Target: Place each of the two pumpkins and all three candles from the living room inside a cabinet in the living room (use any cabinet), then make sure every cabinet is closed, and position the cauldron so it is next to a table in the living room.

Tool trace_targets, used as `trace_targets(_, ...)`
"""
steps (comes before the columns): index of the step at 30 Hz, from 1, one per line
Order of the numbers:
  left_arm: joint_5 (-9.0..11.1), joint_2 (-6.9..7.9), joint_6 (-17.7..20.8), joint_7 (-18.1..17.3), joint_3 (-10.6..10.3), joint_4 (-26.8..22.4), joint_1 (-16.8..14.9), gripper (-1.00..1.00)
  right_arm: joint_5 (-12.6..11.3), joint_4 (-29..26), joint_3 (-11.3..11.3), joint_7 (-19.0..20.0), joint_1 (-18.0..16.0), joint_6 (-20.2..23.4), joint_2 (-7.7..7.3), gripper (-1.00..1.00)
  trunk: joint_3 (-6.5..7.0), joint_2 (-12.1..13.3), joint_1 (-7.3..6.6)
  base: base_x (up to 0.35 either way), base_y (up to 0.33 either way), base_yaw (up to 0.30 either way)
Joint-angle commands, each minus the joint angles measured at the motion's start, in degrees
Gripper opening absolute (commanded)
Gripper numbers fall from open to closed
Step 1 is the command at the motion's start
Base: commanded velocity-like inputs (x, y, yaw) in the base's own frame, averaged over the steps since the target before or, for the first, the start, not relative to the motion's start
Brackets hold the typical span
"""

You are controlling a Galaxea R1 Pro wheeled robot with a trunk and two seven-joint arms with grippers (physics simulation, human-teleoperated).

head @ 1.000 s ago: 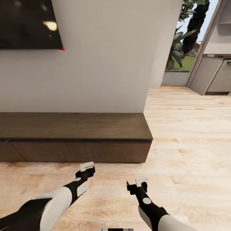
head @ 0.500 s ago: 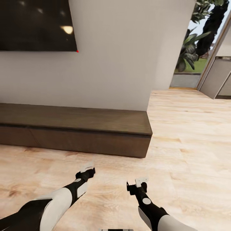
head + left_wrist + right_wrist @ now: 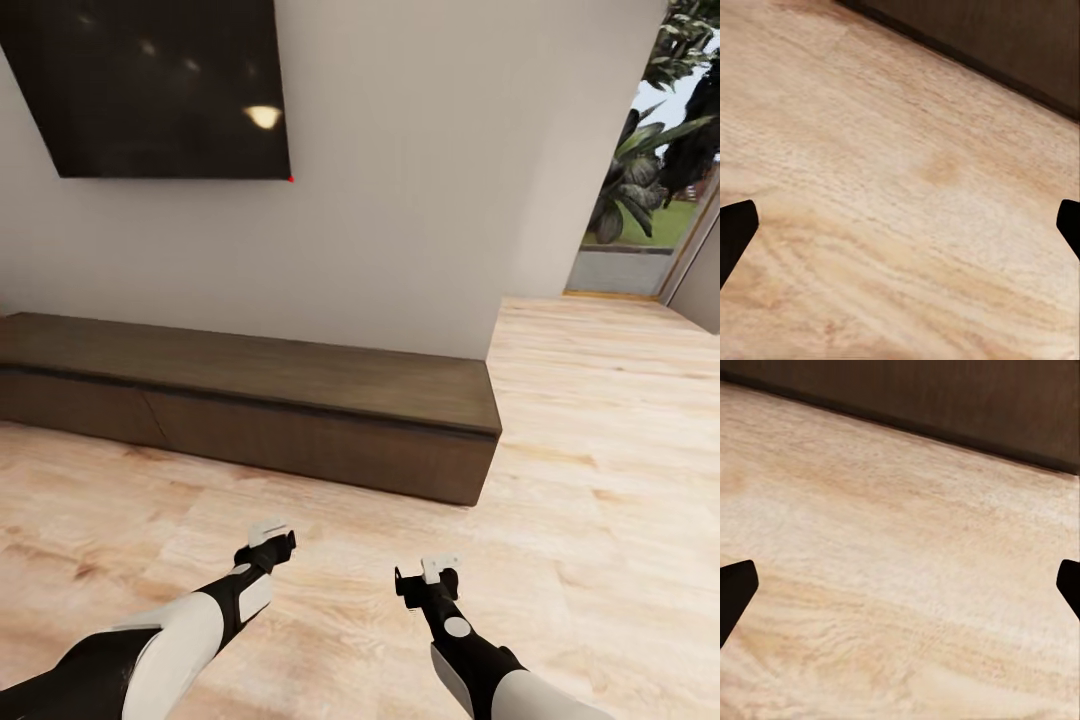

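The cabinet [image 3: 300, 410] runs across the middle of the head frame, from the left edge to right of centre, set flush against the wall [image 3: 420, 200] below the TV [image 3: 160, 85] in the upper left. Its flat fronts all sit closed, which suits the task's end state, though something must open before anything goes in.

The left claw [image 3: 268, 538] and right claw [image 3: 430, 574] hang low in the lower centre of the frame over bare floor [image 3: 600, 480], near the cabinet but apart from it. In each wrist frame the dark fingertips [image 3: 736, 229] sit at opposite edges, so both claws gape wide and hold nothing, probably kept tucked and free while the base travels.
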Motion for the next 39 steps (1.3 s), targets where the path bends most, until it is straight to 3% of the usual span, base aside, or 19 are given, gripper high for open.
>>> trace_targets(1,0.07,-0.01,0.29,0.01,0.47,0.2,-0.09,1.0,-0.61,0.07,0.53,-0.25,-0.03,-0.22,-0.02,1.0,0.24,0.0,-0.03,-0.001,0.0,0.219)
trace_targets(5,0.4,0.08,2.47,0.0,0.55,0.02,-0.09,1.0,-0.61,0.14,0.55,-0.24,-0.03,-0.21,-0.02,1.0,1.36,0.05,-0.14,0.0,0.0,0.22)
trace_targets(9,2.33,0.2,3.81,0.0,0.9,-0.02,-0.09,1.0,-0.65,0.19,0.54,-0.15,-0.03,-0.16,0.03,1.0,2.46,0.1,-0.24,0.0,0.0,0.229)
trace_targets(10,4.14,0.31,4.14,-0.03,1.18,-0.01,-0.09,1.0,-0.67,0.2,0.56,-0.04,-0.03,0.75,0.05,1.0,2.74,0.12,-0.27,0.0,0.0,0.24)
trace_targets(13,5.7,0.71,4.33,0.02,1.36,-0.06,-0.09,1.0,-0.72,0.21,0.58,1.26,-0.02,6.08,0.07,1.0,3.55,0.16,-0.34,0.0,0.0,0.244)
trace_targets(18,6.12,2.1,4.37,0.02,1.52,-0.12,-0.09,1.0,-0.79,-0.12,0.44,2.66,0.02,8.26,-0.01,1.0,4.89,0.22,-0.47,0.0,0.0,0.248)
trace_targets(22,6.22,2.3,4.48,0.0,1.78,-0.1,-0.09,1.0,-0.78,-0.19,0.46,3.06,0.0,8.41,-0.02,1.0,5.97,0.28,-0.57,0.0,0.0,0.249)
trace_targets(26,7.87,2.39,6.15,0.0,3.14,-0.15,-0.09,1.0,-0.78,-0.22,0.49,5.74,0.0,8.52,-0.02,1.0,6.99,0.33,-0.68,0.0,0.0,0.262)
trace_targets(32,9.22,2.44,7.6,0.03,3.66,-0.18,-0.09,1.0,-0.71,-0.23,0.5,6.73,0.03,9.24,-0.02,1.0,8.36,0.41,-0.83,0.0,0.0,0.281)
trace_targets(39,9.44,2.45,7.87,0.14,3.81,-0.18,-0.09,1.0,-0.62,-0.26,0.5,6.69,-0.02,13.43,-0.02,1.0,9.35,3.21,-2.37,0.0,0.0,0.254)
